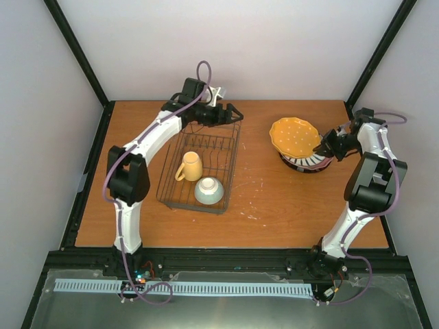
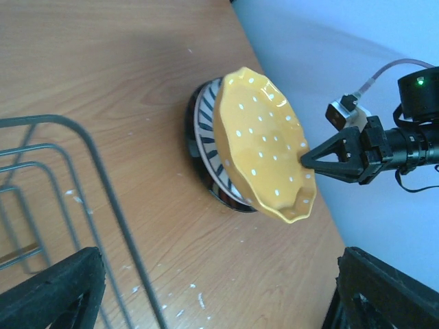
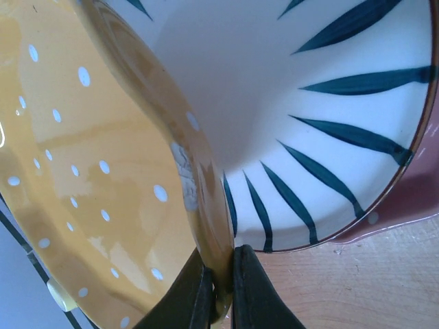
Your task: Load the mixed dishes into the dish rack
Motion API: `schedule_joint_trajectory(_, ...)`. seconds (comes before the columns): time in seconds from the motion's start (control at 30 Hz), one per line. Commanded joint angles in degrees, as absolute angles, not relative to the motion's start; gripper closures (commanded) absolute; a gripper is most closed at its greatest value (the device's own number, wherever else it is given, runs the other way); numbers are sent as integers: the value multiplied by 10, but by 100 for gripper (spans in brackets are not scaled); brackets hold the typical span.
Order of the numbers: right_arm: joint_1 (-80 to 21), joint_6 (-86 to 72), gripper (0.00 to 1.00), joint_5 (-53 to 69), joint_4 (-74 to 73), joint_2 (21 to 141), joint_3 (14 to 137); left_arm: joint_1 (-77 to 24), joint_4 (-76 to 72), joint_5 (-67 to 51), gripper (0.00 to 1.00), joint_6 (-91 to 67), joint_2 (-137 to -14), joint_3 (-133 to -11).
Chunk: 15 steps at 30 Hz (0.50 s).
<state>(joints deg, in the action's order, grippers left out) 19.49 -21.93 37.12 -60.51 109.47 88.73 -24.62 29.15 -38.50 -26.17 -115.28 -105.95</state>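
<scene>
Now | right gripper (image 1: pixel 328 145) pinching orange white-dotted plate (image 1: pixel 295 136) by its rim, holding it tilted over the striped plate (image 1: pixel 305 163) near table's (image 1: pixel 274 205) far-right corner, likely for slotting upright | left gripper (image 1: pixel 230 113) hovering wide-open over dish rack (image 1: pixel 233 164) toward its far-right corner

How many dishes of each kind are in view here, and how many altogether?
Mugs: 1, the yellow mug.
Bowls: 1, the pale mint-green bowl.
Plates: 4, the orange white-dotted plate, black-and-white striped plate, pink plate, dark-rimmed plate.
Total: 6.
</scene>
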Motion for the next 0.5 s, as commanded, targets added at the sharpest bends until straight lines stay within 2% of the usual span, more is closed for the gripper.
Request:
schedule_joint_trajectory(0.0,198,-218,97,445,-581,1045,887,-266,284,-471,8,-296,-1211,-1133)
schedule_joint_trajectory(0.47,198,-224,97,466,-573,1017,866,-315,250,-513,8,-363,-1326,-1252)
